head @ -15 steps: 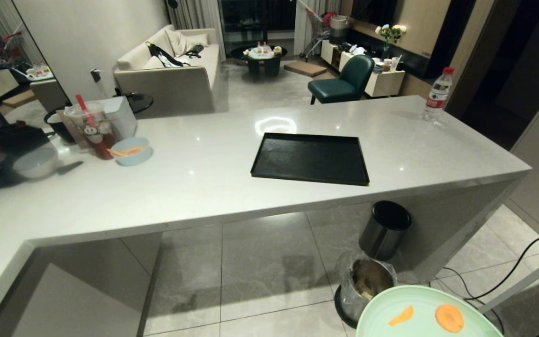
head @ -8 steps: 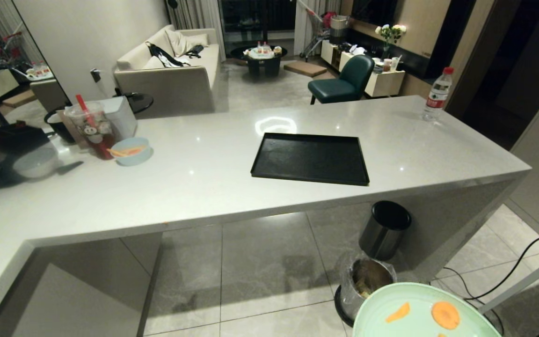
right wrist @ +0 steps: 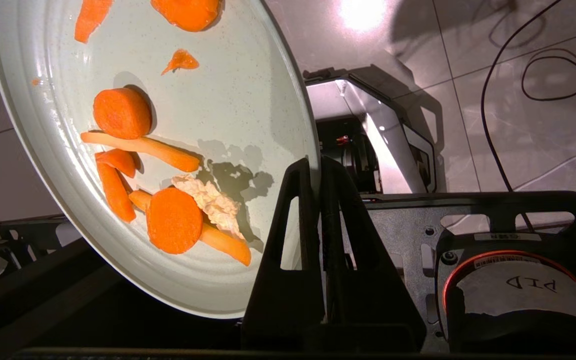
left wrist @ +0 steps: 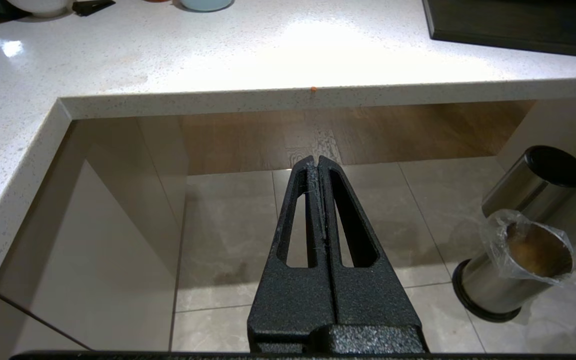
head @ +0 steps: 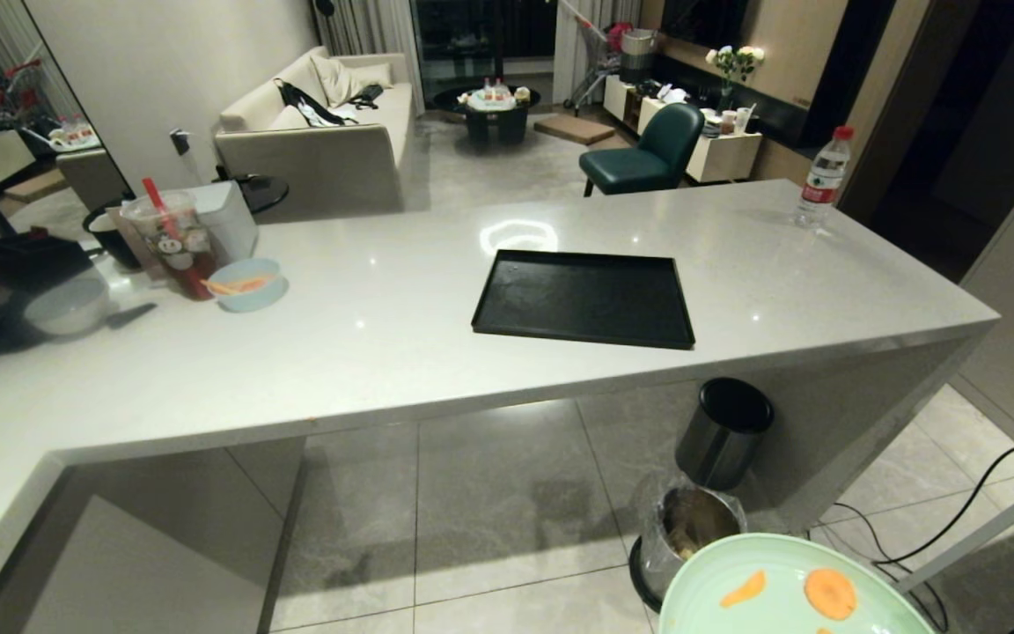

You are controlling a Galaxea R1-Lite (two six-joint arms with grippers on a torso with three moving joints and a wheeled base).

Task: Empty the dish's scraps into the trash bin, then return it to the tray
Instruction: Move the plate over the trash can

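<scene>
counter (head: 384,352): blue bowl (head: 246,284) beside iced drink cup (head: 174,238) | water bottle (head: 823,178) far corner | black-topped steel bin (head: 723,431) beneath

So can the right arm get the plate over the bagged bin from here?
Probably yes. The right gripper holds the plate by its rim beside the bagged bin; nothing stands between them, and the black-topped bin sits behind.

A home, an open living room behind a pale stone counter (head: 401,326). A cream sofa (head: 322,132) faces a low dark coffee table (head: 494,110) (bottles crowd its top), with a green chair (head: 648,154), flowers (head: 734,60) on a sideboard, curtains and a grey tiled floor (head: 489,519).
</scene>
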